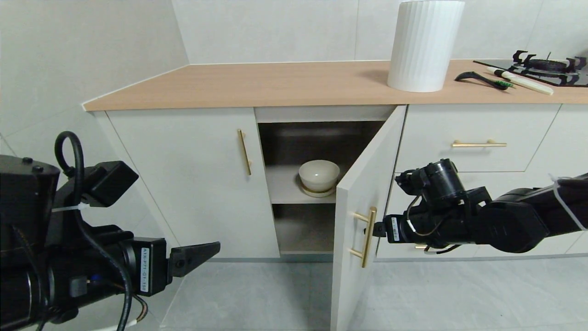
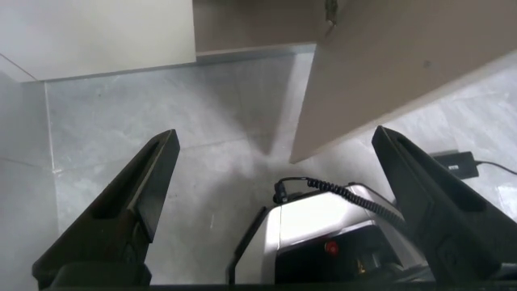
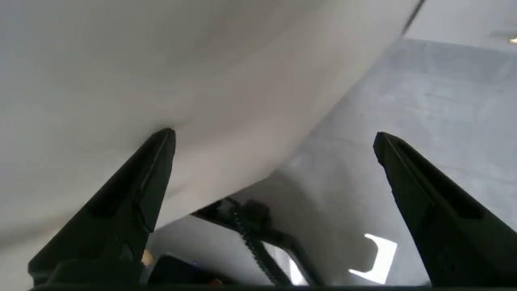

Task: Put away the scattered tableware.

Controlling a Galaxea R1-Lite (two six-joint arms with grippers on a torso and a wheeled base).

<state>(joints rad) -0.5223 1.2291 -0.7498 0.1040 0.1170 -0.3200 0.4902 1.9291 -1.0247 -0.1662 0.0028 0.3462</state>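
From the head camera, a cabinet under a wooden counter [image 1: 257, 82] stands open, its door [image 1: 367, 156] swung out toward the robot. On the upper shelf [image 1: 285, 191] inside sits a pale bowl [image 1: 319, 174], upright on a small plate [image 1: 317, 193]. The right gripper [image 1: 379, 228] is just beside the door's gold handle [image 1: 366, 236], on its outer face. The left gripper [image 1: 197, 255] hangs low over the floor, well apart from the cabinet. On the counter are a tall white ribbed container [image 1: 425, 43], a black utensil [image 1: 477, 78] and a white-handled knife [image 1: 521, 82], next to a stove [image 1: 546, 66].

In the left wrist camera, the left gripper [image 2: 276, 136] has its fingers [image 2: 137, 194] spread wide with nothing between them; grey floor tiles [image 2: 161, 113] and the bottom edge of the door [image 2: 404, 73] lie beyond.

In the right wrist camera, the right gripper [image 3: 273, 137] is likewise wide apart and holds nothing, its fingers [image 3: 133, 202] close to the white door face [image 3: 161, 65].
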